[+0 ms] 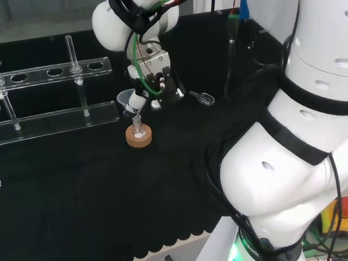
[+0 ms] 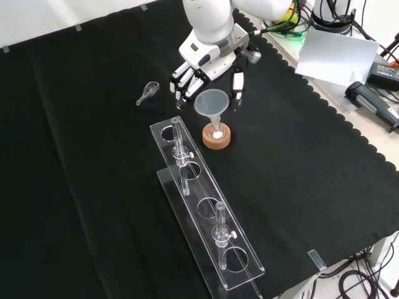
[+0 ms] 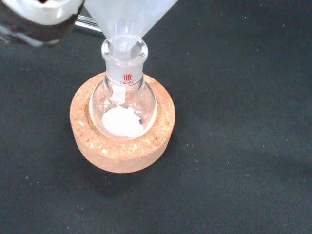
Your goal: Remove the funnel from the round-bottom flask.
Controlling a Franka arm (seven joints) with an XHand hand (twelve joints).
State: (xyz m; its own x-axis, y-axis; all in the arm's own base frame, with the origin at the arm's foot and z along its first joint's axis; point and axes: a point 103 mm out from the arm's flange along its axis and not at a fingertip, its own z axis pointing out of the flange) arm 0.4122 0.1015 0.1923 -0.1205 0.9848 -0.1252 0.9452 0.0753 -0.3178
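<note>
A small round flask (image 3: 123, 105) sits in a cork ring (image 3: 122, 146) on the black cloth (image 2: 299, 168), with white powder (image 3: 123, 122) heaped in its bottom. A clear funnel (image 2: 212, 103) stands with its stem in the flask's neck. The hand (image 2: 202, 71) hangs just behind the funnel, fingers (image 2: 181, 81) spread, thumb (image 2: 237, 87) beside it, grasping nothing. A clear rack (image 2: 206, 212) holding tubes stands nearby.

The round-bottom flask (image 3: 124, 105) has a small red sign on its neck, with the red numbers 19/22 just under it. No other words or numbers can be read.
</note>
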